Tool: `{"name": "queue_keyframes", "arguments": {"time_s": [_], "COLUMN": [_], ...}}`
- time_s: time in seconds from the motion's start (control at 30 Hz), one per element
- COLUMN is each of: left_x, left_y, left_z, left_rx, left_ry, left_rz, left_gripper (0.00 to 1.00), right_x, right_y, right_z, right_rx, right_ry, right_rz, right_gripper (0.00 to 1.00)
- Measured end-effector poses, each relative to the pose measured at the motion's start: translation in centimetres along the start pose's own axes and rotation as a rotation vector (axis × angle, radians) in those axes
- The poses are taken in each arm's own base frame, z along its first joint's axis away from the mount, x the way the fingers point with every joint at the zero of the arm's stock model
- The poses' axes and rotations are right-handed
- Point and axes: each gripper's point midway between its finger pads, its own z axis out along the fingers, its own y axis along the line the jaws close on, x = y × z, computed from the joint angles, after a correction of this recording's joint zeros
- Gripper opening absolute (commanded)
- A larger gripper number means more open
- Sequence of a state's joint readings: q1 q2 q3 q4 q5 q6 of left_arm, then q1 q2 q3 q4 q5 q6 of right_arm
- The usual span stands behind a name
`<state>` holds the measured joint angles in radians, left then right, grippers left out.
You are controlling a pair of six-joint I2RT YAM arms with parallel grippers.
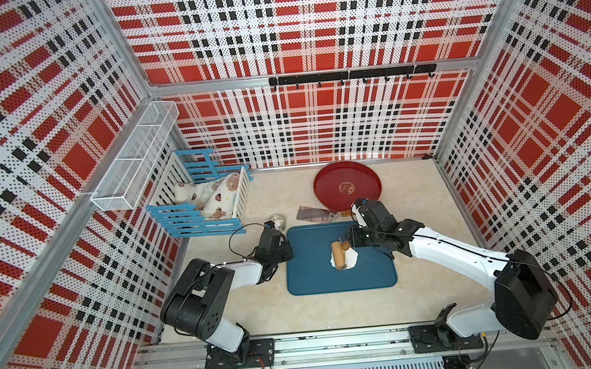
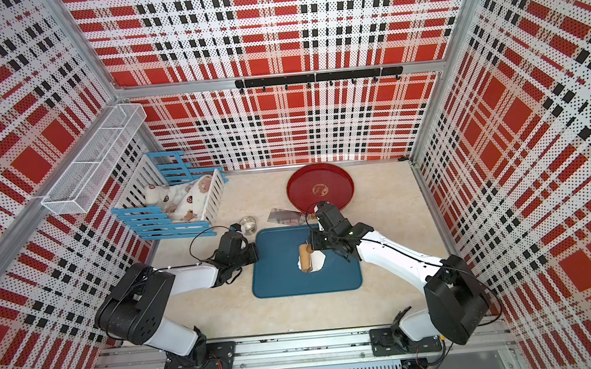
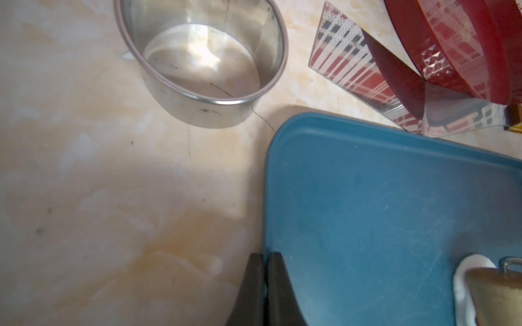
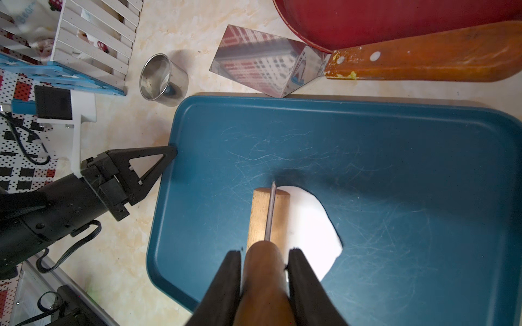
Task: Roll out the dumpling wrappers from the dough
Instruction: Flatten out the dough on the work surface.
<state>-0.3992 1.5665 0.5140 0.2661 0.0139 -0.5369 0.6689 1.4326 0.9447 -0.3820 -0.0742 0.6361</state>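
Found the dough (image 4: 310, 225) lying flat and ragged-edged near the middle of the blue tray (image 1: 312, 281) on the bench (image 1: 260, 303), with the wooden roller (image 4: 258, 214) resting on its left part, axis running near to far. Saw the right end effector (image 4: 265, 251) partly open and clamped on the roller's dark brown handle (image 4: 262, 271), one pad on each side. Noted the left end effector (image 3: 265, 255) fully closed, tips at the tray's left rim, near the steel cup (image 1: 278, 222) off the far-left corner; could not tell whether pinching that rim.
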Motion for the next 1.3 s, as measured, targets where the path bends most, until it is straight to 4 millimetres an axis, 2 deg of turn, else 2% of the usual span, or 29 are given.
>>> {"name": "queue_keyframes", "arguments": {"time_s": [0.57, 0.77, 0.9, 1.3], "left_x": [0.0, 0.0, 0.0, 0.0], "left_y": [0.0, 0.0, 0.0, 0.0], "left_z": [0.0, 0.0, 0.0, 0.0], "left_rx": [-0.001, -0.001, -0.001, 0.001], "left_ry": [-0.001, -0.001, -0.001, 0.001], "left_rz": [0.001, 0.001, 0.001, 0.0], "left_gripper": [0.0, 0.0, 0.0, 0.0], "right_x": [0.2, -0.1, 0.1, -1.1], "right_y": [1.3, 2.5, 4.3, 5.0], "right_z": [1.0, 1.6, 2.4, 1.1], "right_rx": [0.005, -0.031, -0.089, -0.088], "right_ry": [0.023, 0.024, 0.037, 0.052], "right_rz": [-0.022, -0.022, -0.024, -0.02], "right_gripper": [0.0, 0.0, 0.0, 0.0]}}
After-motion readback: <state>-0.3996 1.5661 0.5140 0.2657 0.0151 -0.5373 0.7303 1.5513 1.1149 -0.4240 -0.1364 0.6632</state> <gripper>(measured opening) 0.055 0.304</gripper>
